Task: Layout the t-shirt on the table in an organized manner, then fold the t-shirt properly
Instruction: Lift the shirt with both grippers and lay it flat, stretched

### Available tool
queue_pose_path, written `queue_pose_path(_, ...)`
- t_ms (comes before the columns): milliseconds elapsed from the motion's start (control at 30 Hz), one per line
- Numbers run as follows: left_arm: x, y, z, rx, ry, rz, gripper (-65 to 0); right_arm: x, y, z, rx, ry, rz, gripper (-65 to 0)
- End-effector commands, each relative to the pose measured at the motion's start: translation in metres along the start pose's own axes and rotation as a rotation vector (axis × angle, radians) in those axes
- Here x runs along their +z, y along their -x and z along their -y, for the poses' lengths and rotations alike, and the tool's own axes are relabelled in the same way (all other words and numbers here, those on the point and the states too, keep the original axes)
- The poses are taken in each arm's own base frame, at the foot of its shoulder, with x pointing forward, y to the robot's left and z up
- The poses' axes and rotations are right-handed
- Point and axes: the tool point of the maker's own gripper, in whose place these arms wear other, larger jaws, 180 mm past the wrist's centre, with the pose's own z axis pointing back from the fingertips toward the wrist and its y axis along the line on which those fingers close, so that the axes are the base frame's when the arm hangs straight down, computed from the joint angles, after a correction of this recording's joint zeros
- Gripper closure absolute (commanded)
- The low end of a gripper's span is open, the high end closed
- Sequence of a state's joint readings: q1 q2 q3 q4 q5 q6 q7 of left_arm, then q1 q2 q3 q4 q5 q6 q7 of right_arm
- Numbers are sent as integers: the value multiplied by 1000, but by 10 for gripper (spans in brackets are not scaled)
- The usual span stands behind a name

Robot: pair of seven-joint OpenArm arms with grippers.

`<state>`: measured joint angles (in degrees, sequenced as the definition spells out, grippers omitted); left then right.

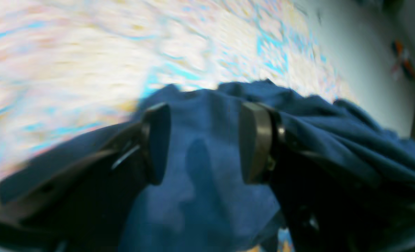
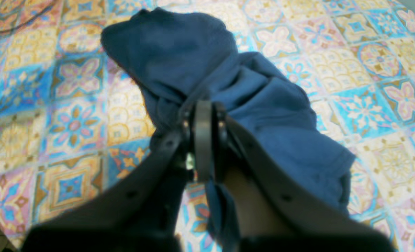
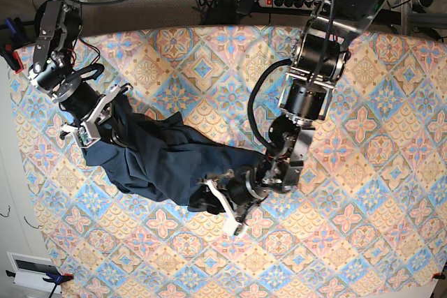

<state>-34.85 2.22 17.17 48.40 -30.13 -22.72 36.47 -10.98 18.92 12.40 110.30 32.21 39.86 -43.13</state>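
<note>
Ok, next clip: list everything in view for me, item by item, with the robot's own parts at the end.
t-shirt: one, dark navy, bunched in a crumpled band across the left-centre of the table.
table: one, covered in pastel orange, pink and blue tile-pattern cloth, fills the base view.
power strip: one, white, at the near-left corner with cables.
left gripper: dark, jaws apart over shirt fabric at the near end.
right gripper: dark, jaws shut on shirt fabric at the far-left end.
</note>
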Motion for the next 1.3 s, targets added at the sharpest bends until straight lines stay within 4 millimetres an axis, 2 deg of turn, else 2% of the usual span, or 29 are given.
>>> queue_pose_path(0,-5,-31,10,-34,15,63,-310,3,-20,1,21,-4,66,-7)
queue_pose_path(67,-17,-23,13,-51,-6,39,-310,4,-20,2,21,-2,68,-7)
queue_pose_path(167,-21,-21,3,-61,-59,46,-310,5,-21,5,22,7,70,-7)
queue_pose_path(233,-19,-25,-6,-44,-94,79,-310,7,-21,9,22,19,71,-7)
queue_pose_path(300,-11,-31,-24,-20,-141,111,-312,7,-21,9,22,20,72,-7)
queue_pose_path(367,-5,-35,-35,1,-159,129,-314,7,-23,9,24,20,75,-7)
queue_pose_path(533,-1,-37,-45,31,-180,143,-315,6,-22,10,25,23,72,-7)
queue_pose_path(700,-7,-1,-54,72,-197,52,-312,6,-21,10,22,23,69,-7)
queue_pose_path(800,-13,14,-43,32,-170,-15,-309,6,-21,10,21,23,69,-7)
queue_pose_path(867,-18,30,-23,-46,-103,-90,-308,6,-21,11,20,23,70,-7)
queue_pose_path(900,-19,31,-9,-92,-57,-106,-303,6,-21,11,20,23,70,-7)
queue_pose_path(1000,-17,37,14,-145,16,-128,-232,6,-21,11,19,23,69,-7)
queue_pose_path(1033,-13,36,11,-156,16,-129,-184,6,-21,11,19,23,69,-7)
queue_pose_path(1100,-9,30,8,-172,11,-117,-19,6,-20,11,19,24,68,-7)
queue_pose_path(1200,0,28,-10,-164,-22,-116,0,5,-20,12,19,25,69,-7)
queue_pose_path(1267,12,12,-27,-148,-56,-71,0,7,-16,19,22,50,55,-7)
